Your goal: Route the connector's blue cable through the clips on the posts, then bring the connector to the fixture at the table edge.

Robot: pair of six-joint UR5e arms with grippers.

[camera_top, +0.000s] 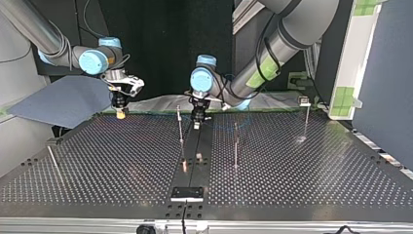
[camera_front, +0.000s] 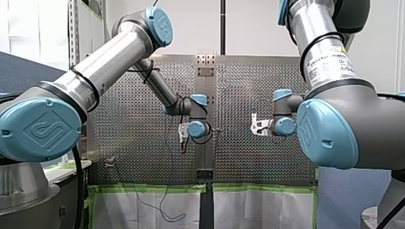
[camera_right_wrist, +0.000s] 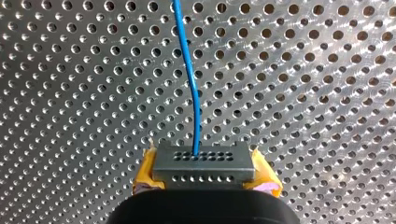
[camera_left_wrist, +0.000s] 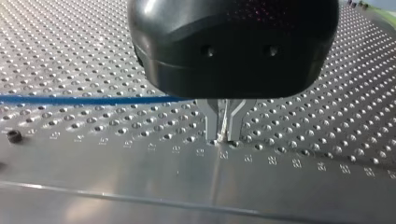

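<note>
Right wrist view: my right gripper clamps the connector; the blue cable exits the connector's face. Left wrist view alone: my left gripper pinched narrow, cable vanishing behind it.

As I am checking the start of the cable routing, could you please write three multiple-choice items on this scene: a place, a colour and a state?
1. In the top view, where is my right gripper?
A. by the far edge of the table, at the view's left. B. over its near edge, at the middle. C. at the view's right edge.
2. What colour is the cable leaving the connector?
A. red. B. blue. C. green.
3. How do my right gripper's jaws stand?
A. open and empty. B. shut on a post. C. shut on the connector.
Key: 1 A, it hangs by the far edge at that view's left; 2 B, the right wrist view shows a blue strand; 3 C, yellow pads press the connector's sides.
</note>
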